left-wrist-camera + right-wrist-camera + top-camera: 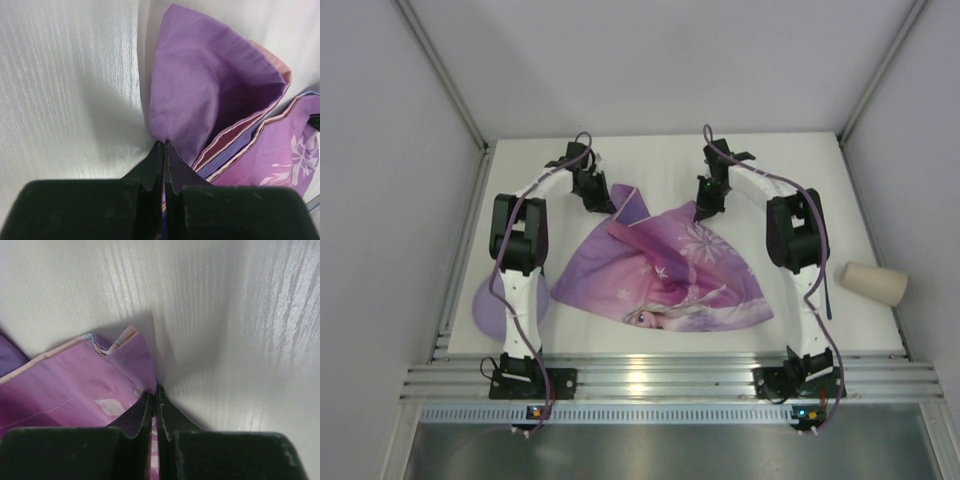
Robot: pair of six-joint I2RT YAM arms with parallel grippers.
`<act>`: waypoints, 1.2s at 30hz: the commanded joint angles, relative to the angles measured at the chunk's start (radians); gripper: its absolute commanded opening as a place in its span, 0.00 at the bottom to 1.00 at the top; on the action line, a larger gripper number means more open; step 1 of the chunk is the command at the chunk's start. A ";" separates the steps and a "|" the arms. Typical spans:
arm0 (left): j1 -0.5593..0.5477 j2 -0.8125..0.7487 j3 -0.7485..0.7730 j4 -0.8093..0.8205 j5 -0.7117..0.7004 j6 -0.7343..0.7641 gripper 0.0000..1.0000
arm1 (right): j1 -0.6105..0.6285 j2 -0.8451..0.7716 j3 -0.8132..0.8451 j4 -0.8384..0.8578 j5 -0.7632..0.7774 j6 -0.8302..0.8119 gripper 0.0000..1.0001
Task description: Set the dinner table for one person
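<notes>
Dinner table: white, flat and rigid, it lies under everything in view; it will not shift, and nothing on it is to be grasped
Placemat: thin soft cloth, light, creases easily; crumpled at the middle of the table, its two far corners point toward the far edge
Left gripper: jaws closed on a folded edge, short of the far-left corner of the placemat
Right gripper: jaws closed on the far-right corner
Where to hold: the corners; I judge an even pull apart would flatten it
Cup: on its side near the right edge
</notes>
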 commanded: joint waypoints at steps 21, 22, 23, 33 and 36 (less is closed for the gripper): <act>0.115 -0.199 -0.166 -0.181 -0.350 0.017 0.00 | -0.259 -0.056 0.029 -0.162 0.376 -0.103 0.00; 0.115 -0.203 -0.165 -0.184 -0.356 0.016 0.00 | -0.259 -0.049 0.058 -0.165 0.370 -0.113 0.00; 0.115 -0.203 -0.165 -0.186 -0.356 0.016 0.00 | -0.259 -0.038 0.067 -0.164 0.342 -0.117 0.00; 0.115 -0.203 -0.088 -0.229 -0.382 0.002 0.00 | -0.258 0.000 0.193 -0.171 0.264 -0.102 0.05; 0.115 -0.224 -0.048 -0.241 -0.376 0.005 0.32 | -0.258 -0.035 0.143 -0.174 0.264 -0.099 0.40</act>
